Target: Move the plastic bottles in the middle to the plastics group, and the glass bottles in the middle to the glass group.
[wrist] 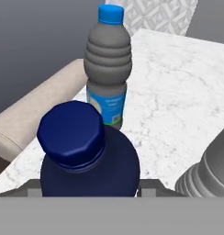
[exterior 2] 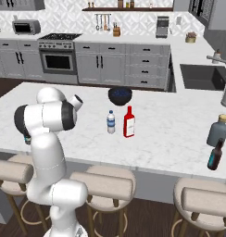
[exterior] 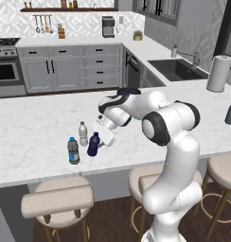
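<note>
A: How is the arm sitting?

B: It rises from its base, bends at the elbow and reaches down and left over the desk (exterior: 37, 137), with the jaws (exterior: 99, 140) low at a dark blue bottle (exterior: 93, 144).

A: Are the jaws pinching it?

B: Can't tell. In the hand view the dark blue bottle (wrist: 88, 158) sits right between them, but the fingertips are hidden behind it.

A: What's close by?

B: Just past the jaws stands a bottle with a blue cap (wrist: 108, 66); beside them, a clear bottle with a white cap (exterior: 83, 133). All three stand close together, the dark blue one tilted.

A: And the small water bottle?

B: In the right base view, the small water bottle (exterior 2: 111, 122) stands mid-desk, well away from the jaws, just beside a red bottle (exterior 2: 129, 122)
</note>
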Tool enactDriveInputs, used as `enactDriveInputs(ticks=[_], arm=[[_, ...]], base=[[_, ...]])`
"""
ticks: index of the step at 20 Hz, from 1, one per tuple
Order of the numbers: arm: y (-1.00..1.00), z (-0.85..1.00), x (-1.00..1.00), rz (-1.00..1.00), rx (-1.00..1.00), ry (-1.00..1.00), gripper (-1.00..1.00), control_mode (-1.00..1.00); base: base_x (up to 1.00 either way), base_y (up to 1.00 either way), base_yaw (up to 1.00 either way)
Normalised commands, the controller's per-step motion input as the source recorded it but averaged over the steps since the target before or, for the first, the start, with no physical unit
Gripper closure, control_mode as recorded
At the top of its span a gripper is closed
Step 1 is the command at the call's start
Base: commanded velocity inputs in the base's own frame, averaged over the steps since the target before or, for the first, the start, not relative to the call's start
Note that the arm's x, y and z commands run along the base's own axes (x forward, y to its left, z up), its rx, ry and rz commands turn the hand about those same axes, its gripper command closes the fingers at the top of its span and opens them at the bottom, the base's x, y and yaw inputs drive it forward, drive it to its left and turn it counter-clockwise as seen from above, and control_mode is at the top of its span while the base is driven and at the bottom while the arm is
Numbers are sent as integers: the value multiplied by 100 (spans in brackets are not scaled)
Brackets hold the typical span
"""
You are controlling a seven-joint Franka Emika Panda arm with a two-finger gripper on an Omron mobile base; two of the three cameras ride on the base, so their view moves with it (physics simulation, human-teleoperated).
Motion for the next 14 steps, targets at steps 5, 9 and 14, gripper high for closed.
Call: enactDriveInputs(ticks=[5, 9, 14], arm=[[14, -23, 0, 0, -4, -3, 100, -100], [14, -27, 0, 0, -8, -6, -100, -100], [-1, -6, 0, 0, -1, -4, -100, -100]], base=[[0, 0, 0], [0, 0, 0], [0, 0, 0]])
